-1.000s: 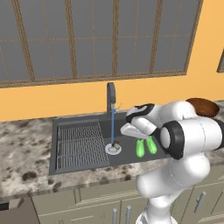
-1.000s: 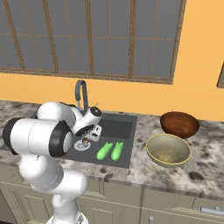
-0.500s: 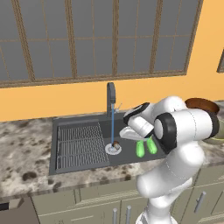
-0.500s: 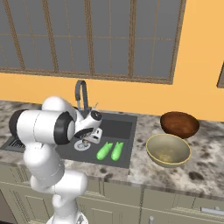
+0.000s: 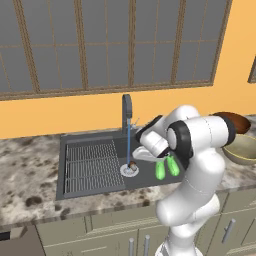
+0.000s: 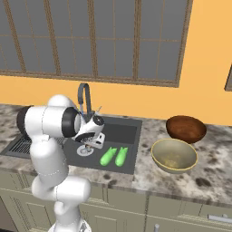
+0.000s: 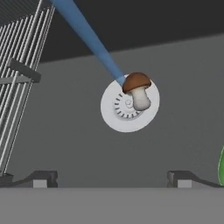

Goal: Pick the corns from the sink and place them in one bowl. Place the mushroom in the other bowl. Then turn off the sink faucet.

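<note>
Two green corns lie side by side on the floor of the dark grey sink; one corn's edge shows at the right of the hand view. The small brown-capped mushroom rests on the round pale drain, where the blue water stream from the faucet lands. My gripper hangs open above the basin, pointed at the mushroom, with nothing between its fingertips. On the counter to the right sit the tan-olive bowl and the reddish-brown bowl.
The ribbed slatted section takes up the sink's left part. Speckled stone counter surrounds the basin. A window and orange wall rise behind the faucet. Cabinet fronts run below the counter edge.
The arm's elbow has swung in closer to the sink while the hand stays over the basin near the drain. The jaws stand as wide as before. Corns and mushroom have not moved.
</note>
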### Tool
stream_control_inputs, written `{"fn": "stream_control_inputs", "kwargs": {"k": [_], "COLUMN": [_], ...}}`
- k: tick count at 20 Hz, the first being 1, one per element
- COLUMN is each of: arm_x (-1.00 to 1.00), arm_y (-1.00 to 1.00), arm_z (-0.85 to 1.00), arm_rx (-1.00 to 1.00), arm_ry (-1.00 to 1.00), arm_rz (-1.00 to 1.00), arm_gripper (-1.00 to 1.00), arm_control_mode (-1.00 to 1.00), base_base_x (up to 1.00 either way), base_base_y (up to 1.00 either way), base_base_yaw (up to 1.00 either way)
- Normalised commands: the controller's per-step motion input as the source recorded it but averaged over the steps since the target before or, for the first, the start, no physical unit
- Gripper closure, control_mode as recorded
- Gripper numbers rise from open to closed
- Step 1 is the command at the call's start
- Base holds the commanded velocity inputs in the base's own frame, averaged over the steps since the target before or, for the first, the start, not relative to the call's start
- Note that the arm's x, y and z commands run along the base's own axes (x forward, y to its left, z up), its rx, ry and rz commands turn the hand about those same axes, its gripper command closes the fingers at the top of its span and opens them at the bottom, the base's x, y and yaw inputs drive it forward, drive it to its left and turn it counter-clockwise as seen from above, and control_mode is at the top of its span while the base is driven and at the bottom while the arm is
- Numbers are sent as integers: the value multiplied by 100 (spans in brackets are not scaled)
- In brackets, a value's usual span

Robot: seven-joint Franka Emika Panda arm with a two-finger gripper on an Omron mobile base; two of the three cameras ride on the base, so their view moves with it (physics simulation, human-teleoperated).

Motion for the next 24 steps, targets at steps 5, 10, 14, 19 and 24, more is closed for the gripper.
{"fn": "stream_control_inputs", "kwargs": {"k": [5,10,14,19,24], "arm_x": [16,16,16,21,26], "arm_y": [5,10,11,6,10], "arm_z": [-27,-23,-20,-18,-24], "arm_rx": [-1,-2,-4,-5,-5], "arm_ry": [0,0,-1,-2,0], "arm_rz": [0,0,0,0,0], "arm_gripper": [-100,-100,-100,-100,-100], "arm_control_mode": [-100,-100,-100,-100,-100], "base_base_x": [0,0,0,0,0], "base_base_y": [0,0,0,0,0], "base_base_yaw": [0,0,0,0,0]}}
